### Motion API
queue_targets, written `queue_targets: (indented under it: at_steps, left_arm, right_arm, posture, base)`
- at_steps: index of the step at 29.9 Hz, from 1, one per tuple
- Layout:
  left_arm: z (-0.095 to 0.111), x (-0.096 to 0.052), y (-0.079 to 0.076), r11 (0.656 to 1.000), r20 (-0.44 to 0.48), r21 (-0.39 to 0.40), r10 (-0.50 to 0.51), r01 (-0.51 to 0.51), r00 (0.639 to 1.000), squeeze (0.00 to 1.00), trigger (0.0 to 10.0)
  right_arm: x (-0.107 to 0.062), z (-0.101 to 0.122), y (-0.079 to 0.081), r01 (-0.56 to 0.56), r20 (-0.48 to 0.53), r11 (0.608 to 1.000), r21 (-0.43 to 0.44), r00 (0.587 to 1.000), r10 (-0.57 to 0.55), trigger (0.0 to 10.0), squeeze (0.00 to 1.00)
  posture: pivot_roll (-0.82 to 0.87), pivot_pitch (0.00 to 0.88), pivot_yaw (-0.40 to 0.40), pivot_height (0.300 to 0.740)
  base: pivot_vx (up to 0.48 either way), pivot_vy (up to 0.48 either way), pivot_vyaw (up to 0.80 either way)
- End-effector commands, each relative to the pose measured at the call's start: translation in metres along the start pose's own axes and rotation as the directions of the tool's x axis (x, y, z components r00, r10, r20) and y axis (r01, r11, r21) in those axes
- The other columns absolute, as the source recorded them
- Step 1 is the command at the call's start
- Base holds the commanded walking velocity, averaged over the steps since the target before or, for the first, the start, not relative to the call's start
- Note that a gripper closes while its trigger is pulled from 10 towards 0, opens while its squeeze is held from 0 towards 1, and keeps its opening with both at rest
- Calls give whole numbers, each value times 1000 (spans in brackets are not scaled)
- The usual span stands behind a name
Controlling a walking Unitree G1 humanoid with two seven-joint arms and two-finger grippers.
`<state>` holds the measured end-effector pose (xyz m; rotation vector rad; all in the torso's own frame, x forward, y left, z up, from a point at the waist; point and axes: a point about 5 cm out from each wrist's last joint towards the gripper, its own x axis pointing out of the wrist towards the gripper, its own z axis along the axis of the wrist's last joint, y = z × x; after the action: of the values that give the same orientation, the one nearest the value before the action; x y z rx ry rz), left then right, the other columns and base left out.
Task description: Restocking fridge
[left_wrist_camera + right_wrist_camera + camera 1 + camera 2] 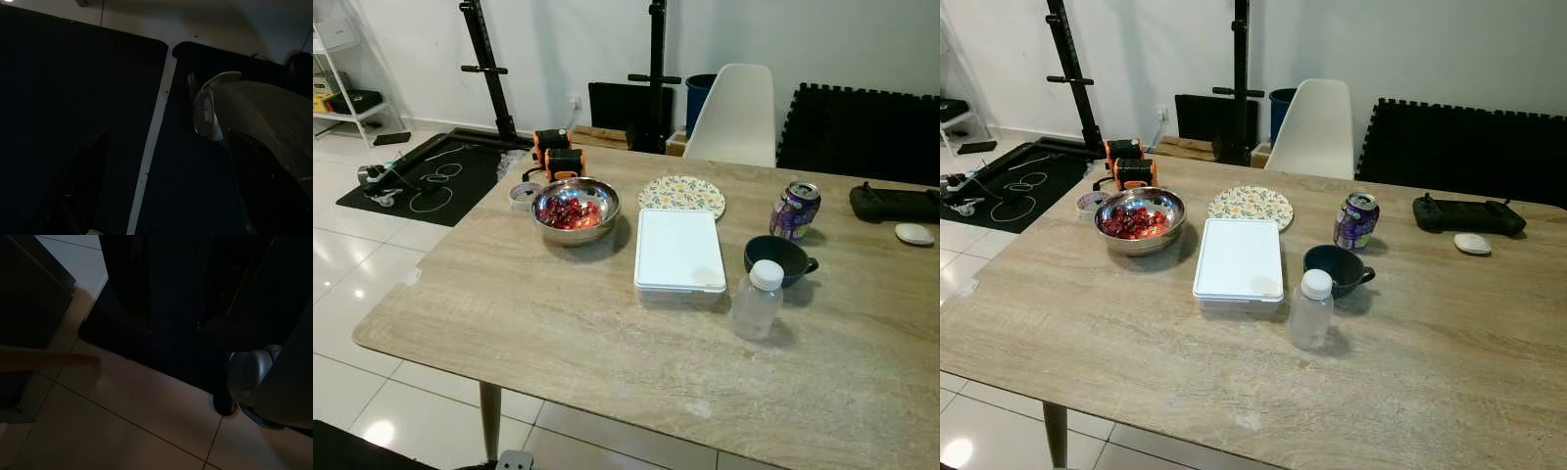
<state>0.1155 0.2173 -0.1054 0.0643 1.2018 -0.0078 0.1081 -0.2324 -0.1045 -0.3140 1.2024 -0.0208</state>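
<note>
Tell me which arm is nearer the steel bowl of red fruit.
Left, probably. The steel bowl sits on the left half of the table, the left arm's side. Both arms hang idle, their wrist views facing dark floor, so the right arm is farther across.

Head views bright and sharp, soft even room light; short shadows sit beside the bowl (576, 209) and bottle (757, 300) on the tabletop (558, 333). Glare spots the floor tiles (378, 432). Both wrist views murky, underexposed.

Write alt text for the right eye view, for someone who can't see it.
A wooden table holds a steel bowl of red fruit, a white lidded container, a floral plate, a dark mug, a clear bottle and a purple can.
</note>
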Motion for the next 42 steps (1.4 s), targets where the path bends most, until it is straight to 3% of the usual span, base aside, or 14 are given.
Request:
queue_targets:
  at_steps: [1,31,42]
  left_arm:
    - [-6,0,-4,1000,-16,11,-13,13,1000,0,10000]
    - [-13,-1,-5,1000,-42,11,-8,8,999,0,10000]
    - [-16,0,-7,1000,-54,14,-9,10,998,0,10000]
  right_arm:
    - [0,-1,1,1,-6,1000,-6,1000,-1,10000,0]
    - [0,-2,-1,5,-10,1000,-18,1000,-5,10000,0]
    - [0,-3,-4,7,-12,1000,-21,1000,-8,10000,0]
  posture:
    - [-46,0,-11,740]
    - [-50,0,-13,740]
    - [-53,0,-19,740]
  base:
    - [0,0,0]
    - [0,0,0]
    - [-360,0,0]
